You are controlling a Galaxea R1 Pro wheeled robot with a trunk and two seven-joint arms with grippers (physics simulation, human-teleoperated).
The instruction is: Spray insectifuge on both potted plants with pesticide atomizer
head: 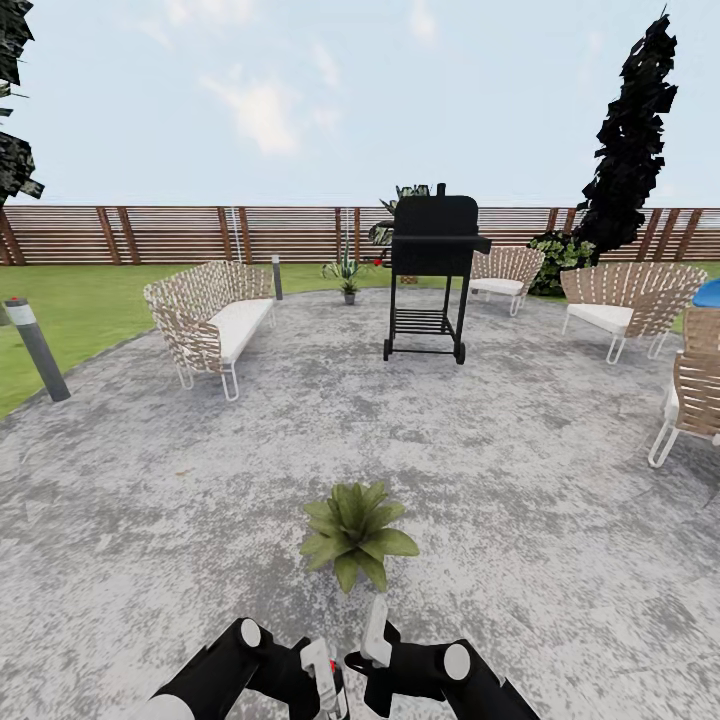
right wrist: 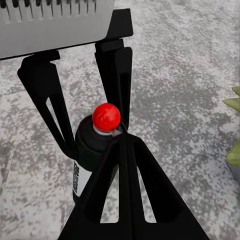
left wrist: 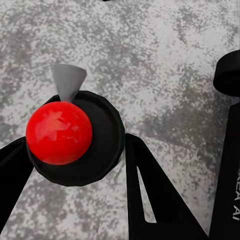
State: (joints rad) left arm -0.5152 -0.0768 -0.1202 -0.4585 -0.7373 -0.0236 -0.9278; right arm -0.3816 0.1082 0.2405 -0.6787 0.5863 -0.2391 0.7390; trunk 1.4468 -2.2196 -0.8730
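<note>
Two pincers sit low at 6 o'clock in the head view, held close together above the grey stone patio [head: 150, 520]. The left pincer [left wrist: 75, 150] is pinching the spray bottle [left wrist: 75, 137]: its dark fingers [left wrist: 12, 170] press against both sides of the black body, and the red top with its grey nozzle cone faces the wrist camera. In the right wrist view the same bottle [right wrist: 95, 145] stands upright between the left pincer's fingers, red ball uppermost. The right pincer [right wrist: 125, 165] lies just beside the bottle; whether its fingers are spread or pressed together cannot be determined from this angle.

One potted plant [head: 355, 530] stands on the patio directly ahead at 12 o'clock, near the pincers. Its green leaves carry no visible whitish specks. A second small potted plant [head: 347, 272] stands far off, at 12 o'clock near the patio's far edge, between the wicker sofa [head: 210, 320] and the black grill [head: 432, 270].

Step in hand, by judgement: pickup is complete; spraying of the near plant has not yet begun.

Next move calls for:
1. Turn the nozzle toward the near plant's leaves.
2. Bring the bottle over the rosette.
3. Spray until the leaves are fully covered, then proceed to the far plant.
</note>
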